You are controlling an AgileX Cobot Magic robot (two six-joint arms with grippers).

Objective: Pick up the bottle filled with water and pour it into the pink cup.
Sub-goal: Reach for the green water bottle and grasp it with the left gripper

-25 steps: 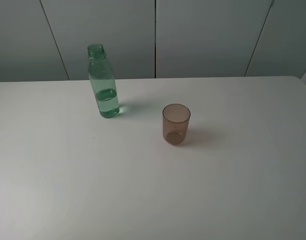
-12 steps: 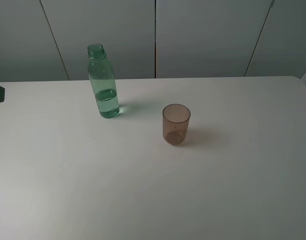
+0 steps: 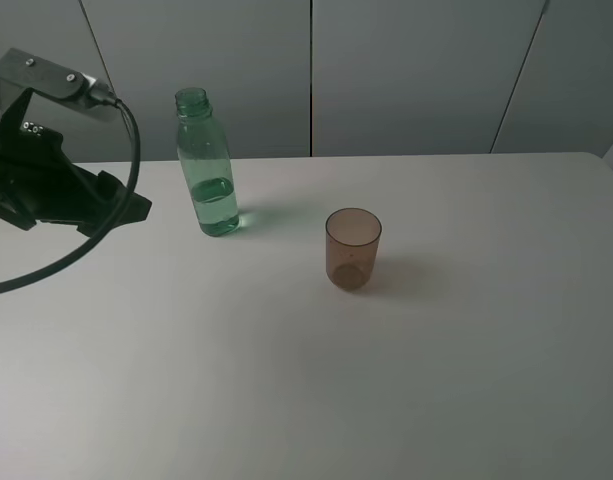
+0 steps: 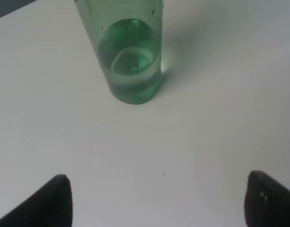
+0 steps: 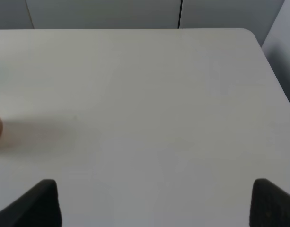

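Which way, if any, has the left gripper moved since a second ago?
Yes. The left gripper entered from the left edge of the high view and moved right, toward the bottle, which has not shifted.

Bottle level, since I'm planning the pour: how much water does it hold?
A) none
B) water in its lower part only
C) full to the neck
B: the water line in the bottle sits well below its shoulders, with empty green wall above it.

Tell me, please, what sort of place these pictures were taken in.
Likely a robotics lab test bench: a white table, plain grey wall panels behind it, and the bottle and the pink cup staged near a cabled robot arm.
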